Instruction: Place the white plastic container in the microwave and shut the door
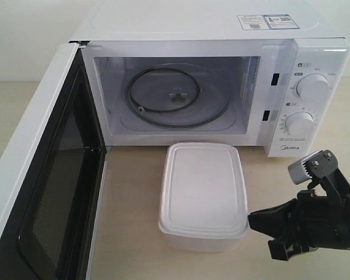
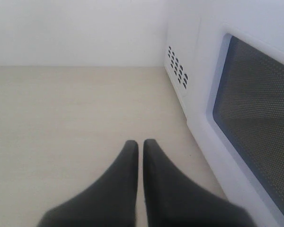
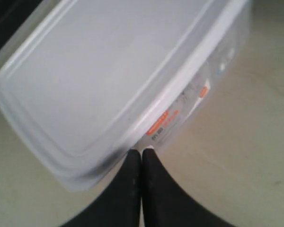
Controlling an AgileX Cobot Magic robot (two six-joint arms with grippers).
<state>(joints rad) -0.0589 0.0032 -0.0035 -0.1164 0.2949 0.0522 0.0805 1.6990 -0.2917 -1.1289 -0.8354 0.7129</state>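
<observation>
- Your right hand [image 3: 141, 152] is sitting pinched together, tips at the rim of the white plastic container [image 1: 203, 195] on the desk [image 1: 131, 233].
- Your left hand [image 2: 140, 144] is hanging pinched together too, beside the wide-open door [image 2: 255, 109].

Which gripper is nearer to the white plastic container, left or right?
Right. The right gripper, jaws shut, has its tips at the side of the white plastic container. The left gripper is beyond the open door, on its outer side, away from the container.

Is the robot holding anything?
Nothing. The left pincer and right pincer are shut and empty; the right one points at the white plastic container.
</observation>
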